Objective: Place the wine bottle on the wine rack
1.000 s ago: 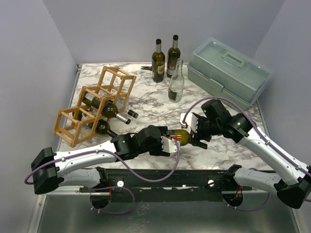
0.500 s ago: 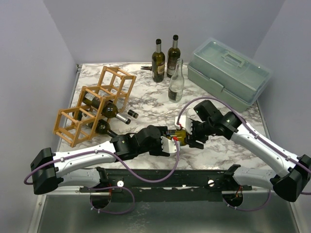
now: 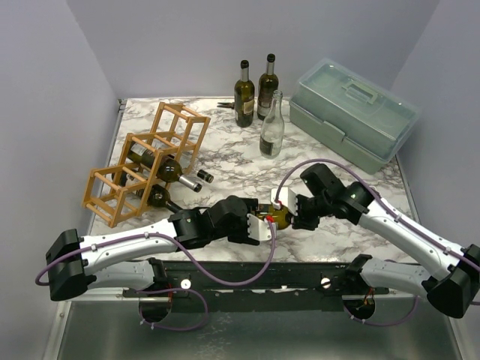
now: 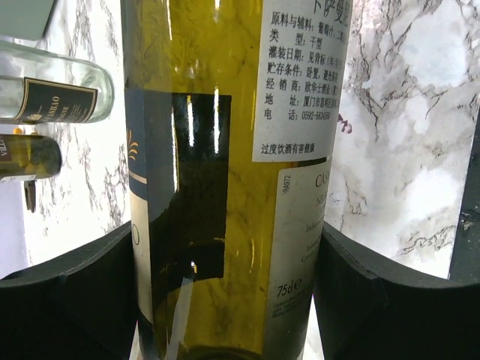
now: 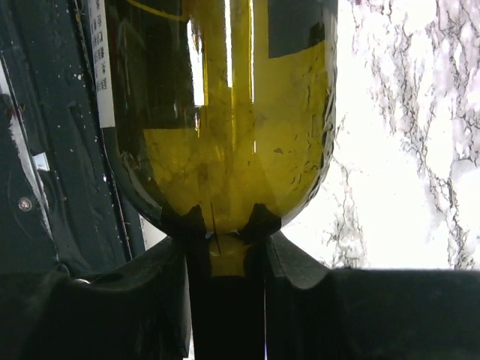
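The wine bottle (image 3: 280, 218) is held near the table's (image 3: 225, 161) front edge, body clamped in the left gripper (image 3: 265, 221), neck pinched by the right gripper (image 3: 292, 214), well apart from the wine rack (image 3: 139, 137)

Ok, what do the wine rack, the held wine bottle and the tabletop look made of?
The wine rack: apparently unpainted light-brown wood, matte thin sticks.
The wine bottle: olive-green glass, glossy; see-through, with bright reflections and paper labels.
The tabletop: white with grey veining, smooth; marble or a marble-print laminate, cannot tell which.
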You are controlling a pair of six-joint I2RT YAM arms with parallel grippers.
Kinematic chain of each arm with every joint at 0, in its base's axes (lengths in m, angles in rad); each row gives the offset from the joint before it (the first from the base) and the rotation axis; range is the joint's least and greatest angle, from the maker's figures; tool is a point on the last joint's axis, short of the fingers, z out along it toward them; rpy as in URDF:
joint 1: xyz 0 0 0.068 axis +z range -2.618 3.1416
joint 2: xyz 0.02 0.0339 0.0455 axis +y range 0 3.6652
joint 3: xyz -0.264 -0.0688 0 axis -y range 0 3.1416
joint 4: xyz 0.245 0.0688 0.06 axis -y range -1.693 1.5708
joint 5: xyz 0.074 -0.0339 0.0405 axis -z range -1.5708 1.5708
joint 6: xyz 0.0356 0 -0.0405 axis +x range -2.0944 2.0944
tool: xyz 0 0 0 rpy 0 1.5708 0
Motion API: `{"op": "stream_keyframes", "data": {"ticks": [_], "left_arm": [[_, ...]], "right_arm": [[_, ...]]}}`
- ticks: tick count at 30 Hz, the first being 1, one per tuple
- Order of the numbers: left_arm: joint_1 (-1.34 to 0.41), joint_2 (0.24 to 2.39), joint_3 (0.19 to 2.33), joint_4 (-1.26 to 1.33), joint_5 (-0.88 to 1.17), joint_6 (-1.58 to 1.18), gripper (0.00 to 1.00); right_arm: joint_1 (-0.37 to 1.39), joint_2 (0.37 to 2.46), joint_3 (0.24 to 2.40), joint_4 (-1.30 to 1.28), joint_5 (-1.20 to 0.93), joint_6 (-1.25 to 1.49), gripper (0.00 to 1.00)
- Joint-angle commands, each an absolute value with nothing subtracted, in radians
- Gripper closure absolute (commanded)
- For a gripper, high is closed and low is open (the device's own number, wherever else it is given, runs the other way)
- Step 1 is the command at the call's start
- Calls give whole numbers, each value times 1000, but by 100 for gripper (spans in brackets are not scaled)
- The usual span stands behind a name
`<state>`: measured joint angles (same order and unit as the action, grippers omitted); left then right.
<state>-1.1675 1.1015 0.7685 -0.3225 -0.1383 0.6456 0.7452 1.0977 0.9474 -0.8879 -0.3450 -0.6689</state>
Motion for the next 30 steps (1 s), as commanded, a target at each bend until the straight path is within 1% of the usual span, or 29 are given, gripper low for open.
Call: {"op": "stream_keyframes", "data": {"ticks": [1,5,6,8,15,19,21,24,27,30], "left_arm": [[-1173,1055,797,-191,-116,574,56],[-1173,1037,775,-169,-104,578,20],[-1173,1032,776,-169,-100,576,8],[-1171,1014,779,-169,-87,566,2],[-1126,913,758,-133,-2,540,1],[-1023,847,767,-57,78,448,1],[-940,810,760,28,96,366,1],[-786,763,745,138,97,207,1],[-651,733,743,188,59,68,1],[-571,712,742,198,11,11,1]], "right_arm": [[744,1019,908,-760,-321,-632,100],[743,957,868,-737,-315,-633,100],[743,940,853,-723,-305,-632,100],[743,910,836,-705,-281,-613,100],[743,829,786,-667,-201,-574,100],[743,799,762,-608,-139,-527,100],[744,800,760,-574,-122,-498,100],[743,843,787,-516,-67,-395,100],[744,940,852,-505,-90,-316,100],[744,1052,922,-480,-105,-213,100]]}}
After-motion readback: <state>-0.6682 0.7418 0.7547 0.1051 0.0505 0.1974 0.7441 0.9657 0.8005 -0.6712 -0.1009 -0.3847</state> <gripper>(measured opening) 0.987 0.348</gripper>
